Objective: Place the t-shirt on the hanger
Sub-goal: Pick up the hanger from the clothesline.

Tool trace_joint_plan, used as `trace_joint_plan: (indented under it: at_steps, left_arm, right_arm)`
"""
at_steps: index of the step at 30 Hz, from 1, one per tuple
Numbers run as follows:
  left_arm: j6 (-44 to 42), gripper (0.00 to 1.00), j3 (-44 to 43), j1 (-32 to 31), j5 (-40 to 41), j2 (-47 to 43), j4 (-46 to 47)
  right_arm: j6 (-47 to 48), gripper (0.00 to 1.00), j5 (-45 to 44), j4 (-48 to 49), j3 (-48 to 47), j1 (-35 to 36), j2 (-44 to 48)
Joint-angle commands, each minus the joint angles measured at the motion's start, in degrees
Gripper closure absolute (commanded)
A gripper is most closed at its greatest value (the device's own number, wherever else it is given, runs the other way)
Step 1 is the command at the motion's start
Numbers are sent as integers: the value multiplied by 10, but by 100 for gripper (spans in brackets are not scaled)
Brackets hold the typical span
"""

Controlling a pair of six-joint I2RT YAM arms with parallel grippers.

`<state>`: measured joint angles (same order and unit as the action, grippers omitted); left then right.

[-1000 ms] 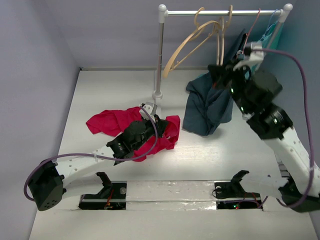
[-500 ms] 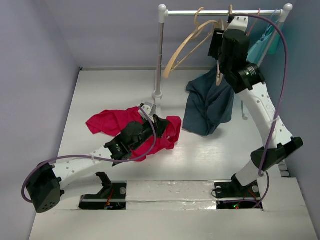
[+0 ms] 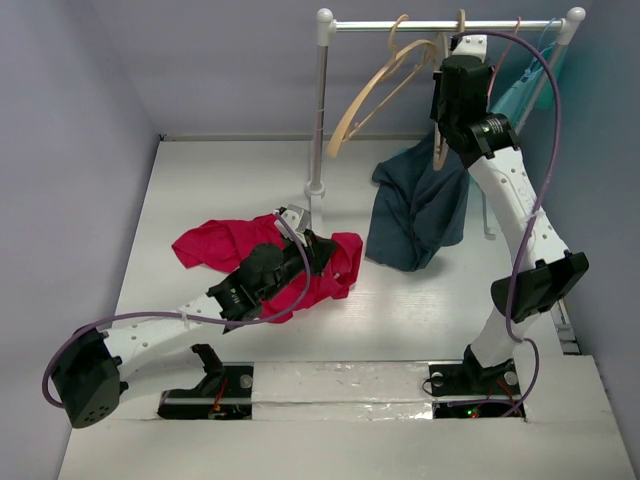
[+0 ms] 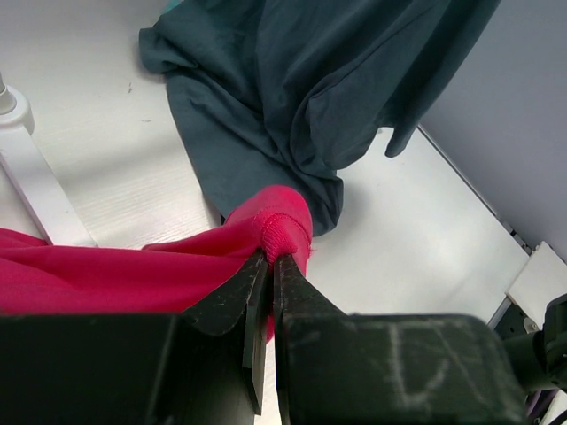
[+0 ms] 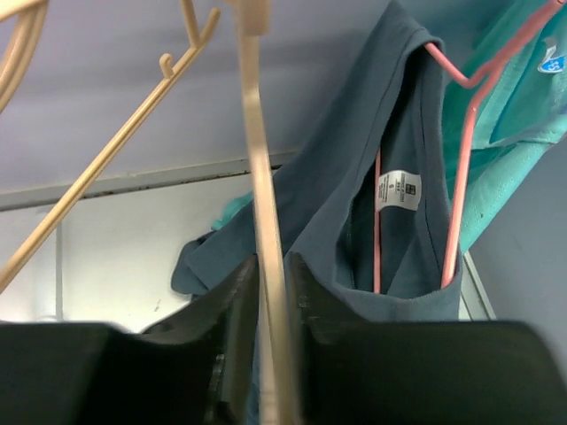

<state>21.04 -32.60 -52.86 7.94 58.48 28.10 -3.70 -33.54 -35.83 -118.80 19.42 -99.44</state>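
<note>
The crimson t-shirt [image 3: 215, 245] lies crumpled on the white table left of centre. My left gripper [image 3: 318, 247] is at its right end and shut on a folded red edge [image 4: 282, 226], with the jaws [image 4: 270, 258] pressed together on the cloth. My right gripper [image 3: 441, 108] is raised to the rail and shut on one arm of a tan wooden hanger [image 3: 439, 152]. In the right wrist view that hanger arm [image 5: 255, 150] runs straight down between the jaws of the right gripper [image 5: 272, 270]. A second wooden hanger [image 3: 375, 90] hangs tilted to the left.
A white rail [image 3: 400, 26] on a post [image 3: 320, 110] stands at the back. A navy garment [image 3: 415, 210] on a thin pink hanger [image 5: 456, 204] hangs down to the table beside the t-shirt. A teal garment [image 3: 522, 88] hangs at the far right.
My right arm has swung across from beside the navy garment to the rail and now grips the wooden hanger. My left gripper has stayed on the t-shirt.
</note>
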Motion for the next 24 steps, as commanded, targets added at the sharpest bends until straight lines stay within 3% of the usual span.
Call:
trace_joint_plan:
  at_steps: [1,7,16,24]
  left_arm:
    - [-6,100,1,2,-6,-6,42]
    - [-5,100,1,2,-6,-4,43]
    - [-3,100,1,2,-7,-2,46]
    - [1,100,-4,7,-9,9,50]
  right_arm:
    - [13,76,10,14,-24,0,8]
    - [28,100,7,17,-34,0,15]
    - [68,100,-43,35,-31,0,40]
    - [46,100,8,34,34,0,114]
